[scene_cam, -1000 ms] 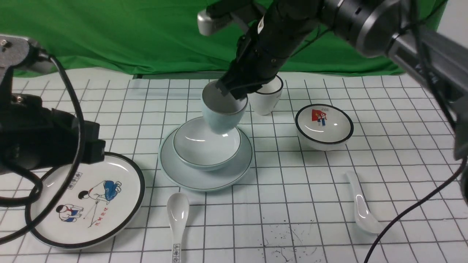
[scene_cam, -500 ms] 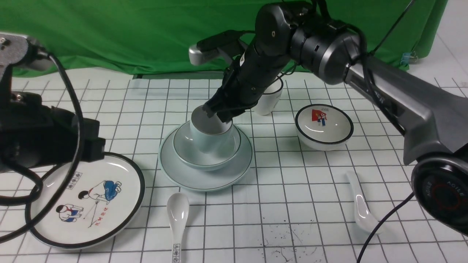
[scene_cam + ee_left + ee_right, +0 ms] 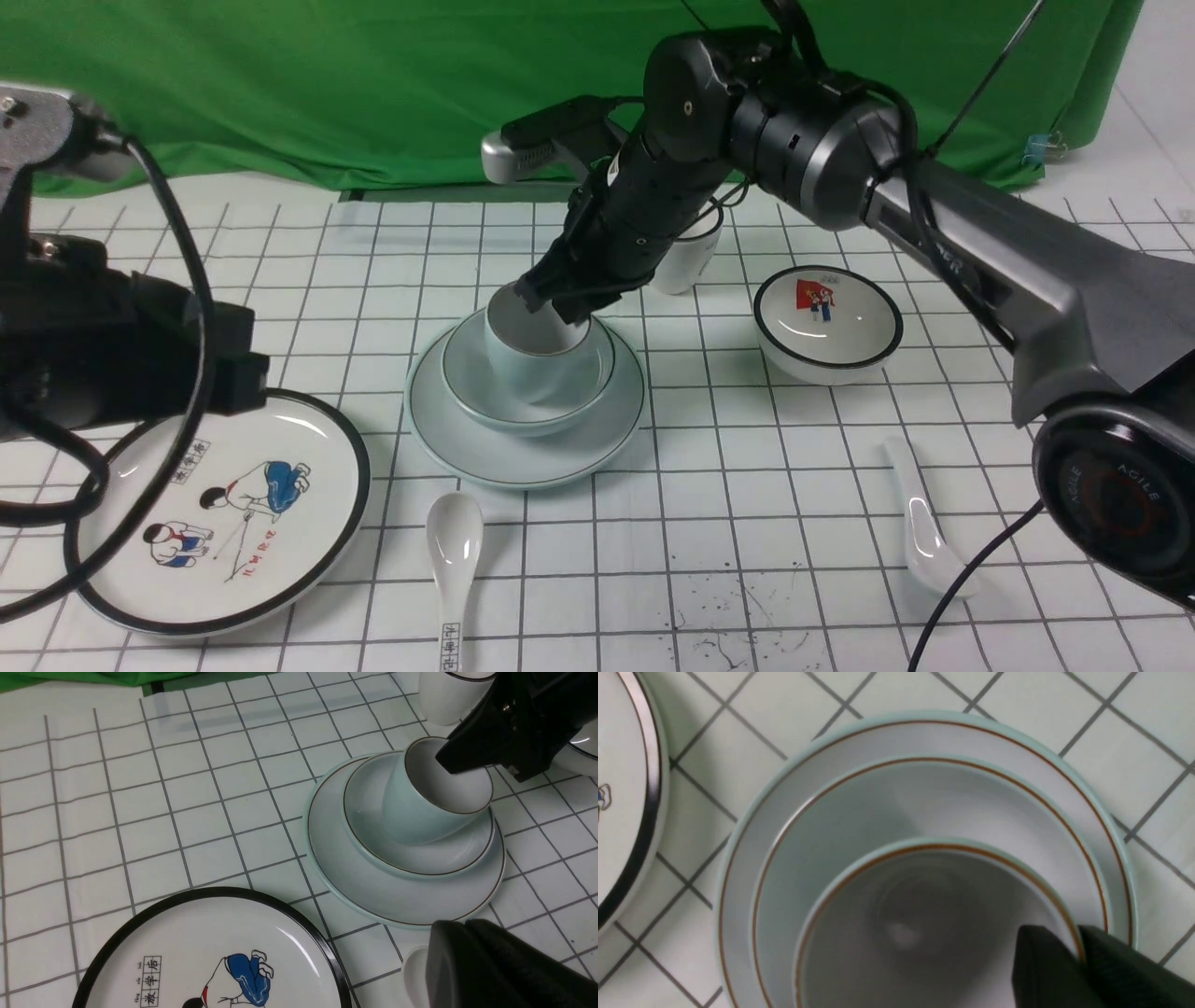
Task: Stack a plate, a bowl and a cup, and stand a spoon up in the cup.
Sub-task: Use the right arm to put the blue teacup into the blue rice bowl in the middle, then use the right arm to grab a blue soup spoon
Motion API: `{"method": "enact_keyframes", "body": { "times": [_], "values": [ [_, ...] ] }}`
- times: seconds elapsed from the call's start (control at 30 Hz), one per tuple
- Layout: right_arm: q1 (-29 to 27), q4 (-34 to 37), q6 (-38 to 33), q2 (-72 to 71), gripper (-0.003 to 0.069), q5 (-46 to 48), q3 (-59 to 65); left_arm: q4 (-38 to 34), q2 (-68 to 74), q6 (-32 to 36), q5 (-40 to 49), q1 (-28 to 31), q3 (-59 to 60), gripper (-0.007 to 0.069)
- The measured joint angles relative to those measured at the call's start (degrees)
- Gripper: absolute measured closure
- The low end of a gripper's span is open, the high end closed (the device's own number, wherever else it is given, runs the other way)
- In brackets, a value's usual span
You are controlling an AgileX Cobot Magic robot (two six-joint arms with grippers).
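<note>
The left gripper (image 3: 460, 933) hung closed and empty above the table (image 3: 747, 579). In the middle, the cup (image 3: 537, 369) stood inside the bowl (image 3: 467, 373), which rested on the plate (image 3: 467, 448). The cup leaned, its mouth tipped toward the right gripper (image 3: 569, 299), whose fingers pinched the rim, one inside the wall and one outside. If they let go while the cup leaned, it would likely rock or tip against the bowl, and a sideways pull could drag it over. The spoon (image 3: 924, 532) lay flat and untouched, well apart to that gripper's right.
</note>
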Motion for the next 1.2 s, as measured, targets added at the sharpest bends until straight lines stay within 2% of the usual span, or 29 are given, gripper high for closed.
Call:
{"method": "enact_keyframes", "body": {
  "times": [0.07, 0.1, 0.13, 0.23, 0.33, 0.43, 0.53, 0.67, 0.83, 0.97, 1.03, 1.2],
  "values": [
    [0.00, 0.09, 0.12, 0.00, 0.0498, -0.23, -0.04, 0.00, 0.00, 0.06, 0.00, 0.00, 0.00, 0.0661],
    [0.00, 0.09, 0.12, 0.00, 0.0498, -0.31, -0.04, 0.00, 0.00, 0.06, 0.00, 0.00, 0.00, 0.0661],
    [0.00, 0.21, 0.33, 0.00, 0.0448, -0.51, -0.04, 0.00, 0.00, 0.11, 0.00, 0.00, 0.00, 0.0661],
    [0.00, 0.26, 0.52, 0.00, 0.0381, -0.31, -0.04, 0.05, 0.00, 0.11, 0.00, 0.00, 0.00, 0.0661],
    [-0.05, 0.20, 0.67, -0.17, 0.0356, 1.47, -0.73, 0.05, 0.00, 0.22, 0.12, 0.00, 0.00, 0.0661],
    [-0.87, -1.05, 0.72, -1.70, 0.0348, 7.05, -4.16, 0.11, 0.00, 0.28, 0.37, 0.00, 0.00, 0.0661],
    [-2.21, -5.21, 0.91, -5.12, 0.0339, 11.36, -7.63, 0.11, 0.00, 0.34, 0.37, 0.00, 0.00, 0.0661],
    [-3.70, -9.83, 0.95, -11.16, 0.0284, 12.22, -7.86, 0.15, 0.00, 0.45, 0.37, 0.00, 0.00, 0.0661],
    [-5.96, -14.40, 1.33, -24.00, 0.0148, 12.39, 3.30, 0.15, 0.00, 0.45, 0.37, 0.00, 0.00, 0.0661],
    [-7.84, -15.77, 1.89, -30.26, 0.0113, 12.66, 15.35, 0.15, 0.00, 0.45, 0.37, 0.00, 0.00, 0.0661],
    [-9.39, -15.77, 2.62, -33.68, 0.0106, 11.69, 26.17, 0.15, 0.00, 0.47, 0.37, 0.00, 0.00, 0.0661],
    [-13.63, -15.77, 6.49, -37.13, 0.0105, 2.51, 45.81, 0.15, 0.00, 0.51, 0.42, 0.00, 0.00, 0.0661]
  ]
}}
